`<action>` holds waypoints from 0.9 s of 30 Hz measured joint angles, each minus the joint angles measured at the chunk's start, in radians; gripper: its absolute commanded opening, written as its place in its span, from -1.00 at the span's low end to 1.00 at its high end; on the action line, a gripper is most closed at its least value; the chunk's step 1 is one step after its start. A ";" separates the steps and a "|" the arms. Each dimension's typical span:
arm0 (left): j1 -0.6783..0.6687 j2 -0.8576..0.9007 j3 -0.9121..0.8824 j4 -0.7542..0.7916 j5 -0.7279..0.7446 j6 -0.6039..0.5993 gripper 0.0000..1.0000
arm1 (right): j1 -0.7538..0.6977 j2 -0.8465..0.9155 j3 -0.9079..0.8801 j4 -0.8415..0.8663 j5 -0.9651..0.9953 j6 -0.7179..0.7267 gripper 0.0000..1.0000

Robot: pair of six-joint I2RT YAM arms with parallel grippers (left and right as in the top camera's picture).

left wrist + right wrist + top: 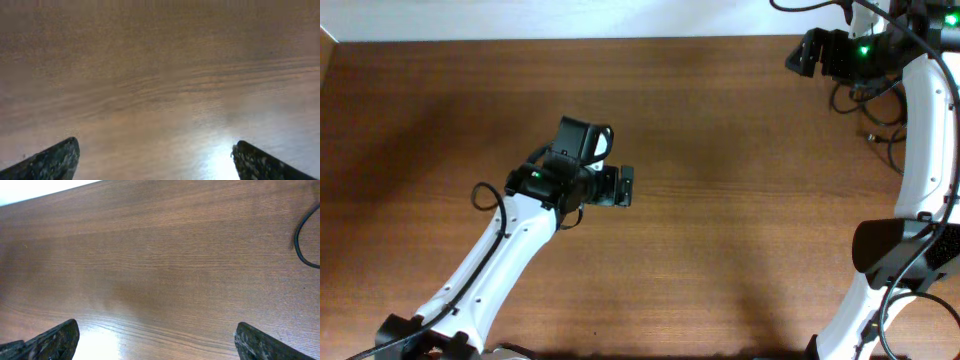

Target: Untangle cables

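Observation:
The cables are thin black cords in small loops at the far right of the table, partly hidden under my right arm. A small metallic plug end shows beside them. One curved piece of cord shows at the right edge of the right wrist view. My right gripper is open and empty above bare wood, to the left of the cables. My left gripper is open and empty over the middle of the table, far from the cables.
The brown wooden table ends at a white wall along the back. My right arm's white links and its thicker black wires run down the right side, over the cables.

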 measured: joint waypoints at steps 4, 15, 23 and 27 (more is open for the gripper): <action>0.000 -0.077 -0.203 0.204 -0.002 0.000 0.98 | 0.000 0.000 0.000 0.001 0.000 0.001 0.96; 0.000 -0.779 -0.884 0.846 -0.008 -0.001 0.98 | 0.000 0.000 0.000 0.000 -0.003 0.001 0.97; 0.106 -1.145 -0.924 0.694 -0.026 -0.001 0.98 | 0.000 0.000 0.000 -0.001 -0.003 0.000 0.96; 0.139 -1.205 -0.929 0.636 -0.026 -0.001 0.98 | 0.000 0.000 0.000 0.000 -0.003 0.001 0.96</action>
